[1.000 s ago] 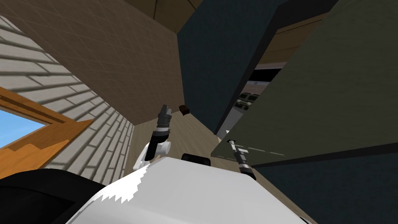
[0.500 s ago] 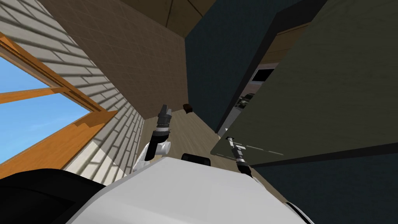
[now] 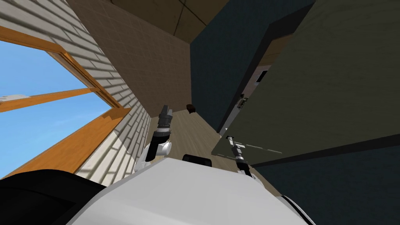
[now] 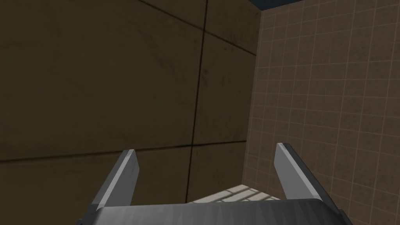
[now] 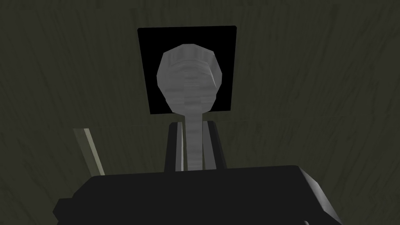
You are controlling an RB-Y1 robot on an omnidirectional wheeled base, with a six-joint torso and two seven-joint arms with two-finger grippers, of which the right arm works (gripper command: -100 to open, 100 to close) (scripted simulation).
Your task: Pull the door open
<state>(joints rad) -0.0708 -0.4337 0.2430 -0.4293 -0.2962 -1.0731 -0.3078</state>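
Dark olive door panel backs your right claw, which is clenched on the grey lever handle. Its two thin fingers press the lever's narrow stem from either side. Past their tips the stem widens into a rounded hub seated on a black square plate. From the head camera, you find that same claw at about your 1 o'clock, reaching up to the handle near the door's free edge. The door stands ajar, its broad face sweeping from 12 round to 3 o'clock. A narrow gap between its edge and the dark blue wall shows a lighter space beyond. Your left claw is released, fingers spread wide with nothing between them. It hangs at about 11 o'clock in the head view, well apart from the door. Farther out at 12 o'clock, a small dark brown object lies on the pale floor, at the foot of the corner where the blue wall meets a brown tiled wall. Round at 9 to 10 o'clock, a pale brick wall carries an orange-framed window showing blue sky.
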